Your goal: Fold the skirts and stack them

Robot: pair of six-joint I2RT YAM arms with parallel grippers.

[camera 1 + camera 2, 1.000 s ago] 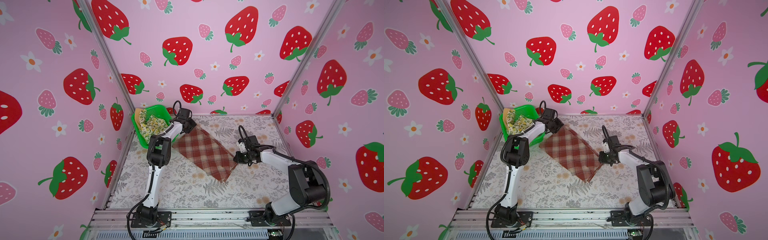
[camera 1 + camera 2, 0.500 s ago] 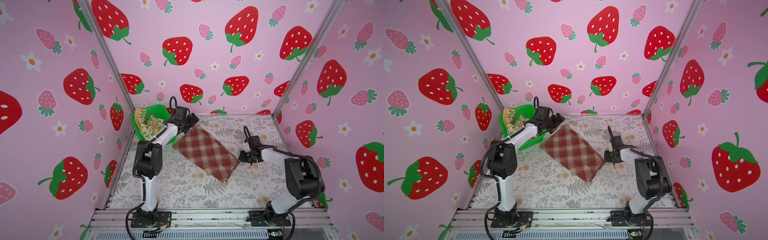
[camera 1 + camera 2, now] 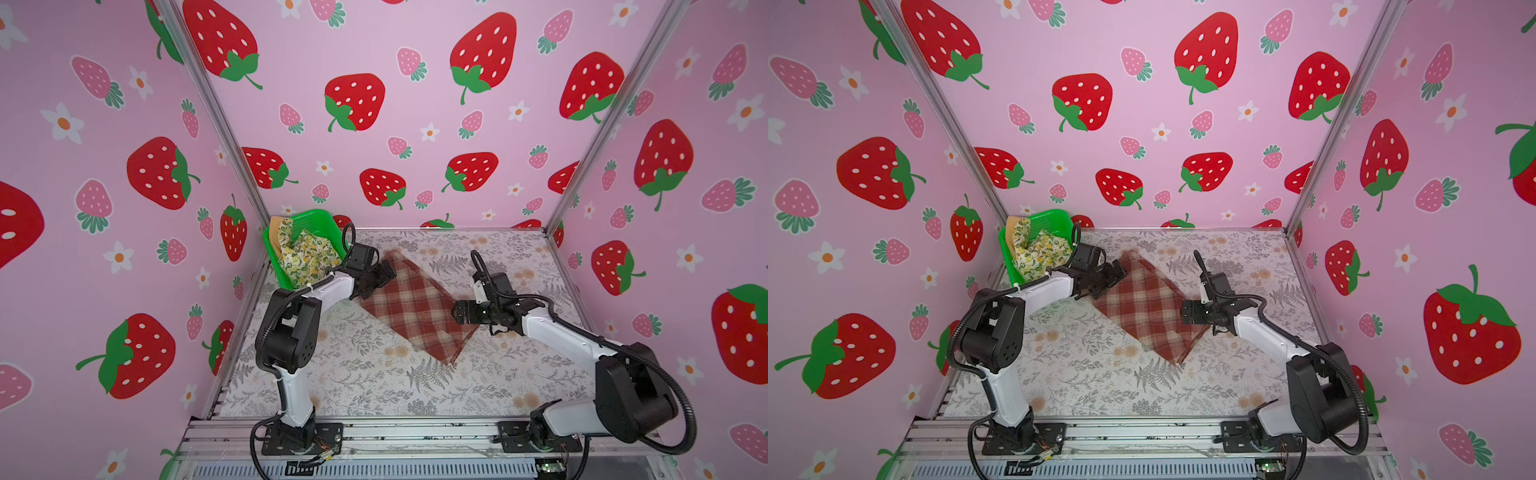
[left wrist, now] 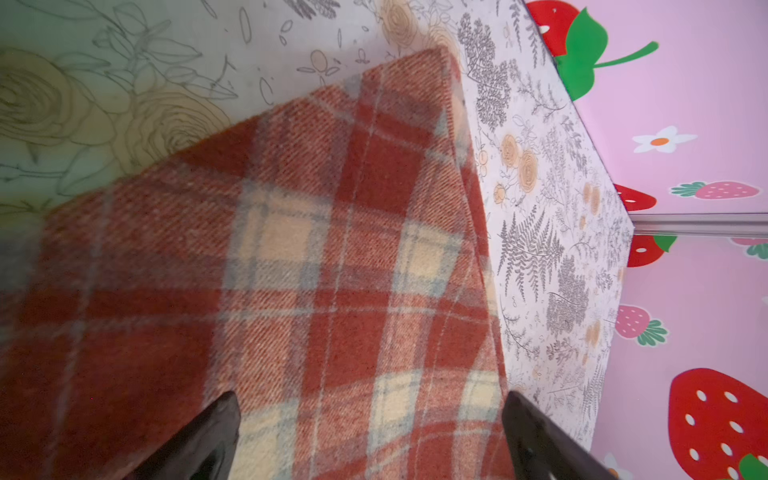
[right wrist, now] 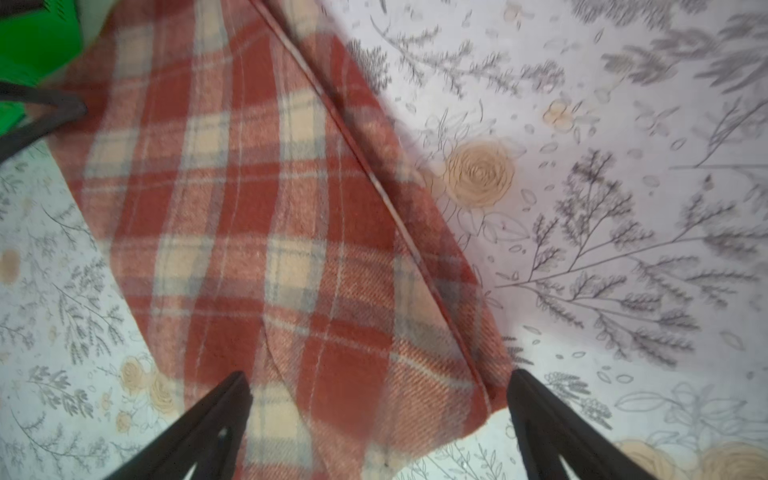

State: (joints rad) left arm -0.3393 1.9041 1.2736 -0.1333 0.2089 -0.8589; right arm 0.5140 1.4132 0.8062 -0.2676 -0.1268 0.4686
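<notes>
Both jaws spread wide, empty, above the folded red-brown and cream plaid cloth skirt (image 3: 415,307) on the table (image 3: 374,386).
My left arm (image 3: 328,291) stretches low to its far-left end, my right arm (image 3: 557,332) to its right edge.

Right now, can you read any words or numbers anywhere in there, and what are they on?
None: no words, numbers or labels can be read.
Pink walls: only strawberry and flower pictures.
Table cover: only leaf and rose drawings.
Plaid skirt, lemon skirt, green basket: no lettering shows.
Arm bases: any marks are too small to tell.
</notes>
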